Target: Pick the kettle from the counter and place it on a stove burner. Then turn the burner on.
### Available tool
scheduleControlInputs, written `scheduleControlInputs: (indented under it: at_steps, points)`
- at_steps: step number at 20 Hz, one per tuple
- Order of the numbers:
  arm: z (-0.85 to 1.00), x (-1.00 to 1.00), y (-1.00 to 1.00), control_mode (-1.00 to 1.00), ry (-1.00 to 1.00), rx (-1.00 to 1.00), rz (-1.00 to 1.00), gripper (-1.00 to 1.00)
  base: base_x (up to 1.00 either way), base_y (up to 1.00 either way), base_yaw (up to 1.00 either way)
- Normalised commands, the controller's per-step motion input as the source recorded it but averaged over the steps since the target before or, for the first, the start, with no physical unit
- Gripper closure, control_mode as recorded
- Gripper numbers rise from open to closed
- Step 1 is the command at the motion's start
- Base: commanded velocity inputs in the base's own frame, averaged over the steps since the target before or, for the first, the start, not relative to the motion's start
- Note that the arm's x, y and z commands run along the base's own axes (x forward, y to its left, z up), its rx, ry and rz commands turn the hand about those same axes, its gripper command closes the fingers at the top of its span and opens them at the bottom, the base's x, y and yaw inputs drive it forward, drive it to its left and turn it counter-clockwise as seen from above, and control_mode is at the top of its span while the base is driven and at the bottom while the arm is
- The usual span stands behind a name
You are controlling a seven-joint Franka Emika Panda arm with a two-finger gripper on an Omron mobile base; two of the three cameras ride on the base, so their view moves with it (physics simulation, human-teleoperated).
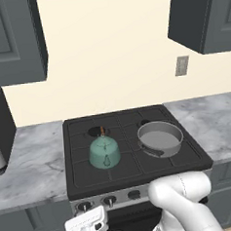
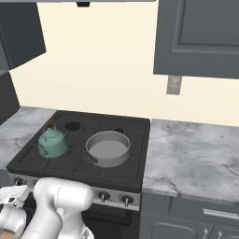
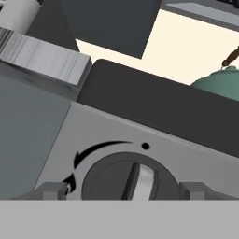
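Kettle sits on front-left burner already; gripper w/ fingers spread either side of stiff knob, prob. grip its ridge & twist.

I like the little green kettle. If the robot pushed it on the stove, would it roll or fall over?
Probably not. The kettle looks squat and wide at the bottom, so it should sit steady on the stove burner grate bars. Its thin wire handle might swing. The rounded body could be slippery to pinch.

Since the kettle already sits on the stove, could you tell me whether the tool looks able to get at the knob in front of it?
Probably yes: the tool sits right at the knob, its fingertips flanking it, with nothing between.
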Motion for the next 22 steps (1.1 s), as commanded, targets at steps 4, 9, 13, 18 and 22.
scheduleControlInputs:
  at_steps: [4, 9, 13, 18, 22]
  points:
    - [-0.15, 0.01, 0.29, -1.0, -0.01, -0.04, -0.05, -1.0, 0.0, 0.0, 0.0]
    - [0.0, 0.0, 0.0, -1.0, 0.0, 0.0, 0.0, 1.0, 0.0, 0.0, 0.0]
    - [0.0, 0.0, 0.0, -1.0, 0.0, 0.0, 0.0, 1.0, 0.0, 0.0, 0.0]
    - [0.0, 0.0, 0.03, -1.0, 0.01, -0.01, 0.06, 1.0, 0.0, 0.0, 0.0]
    - [0.0, -0.02, 0.16, -1.0, 0.02, -0.08, 0.21, 1.0, 0.0, 0.0, 0.0]
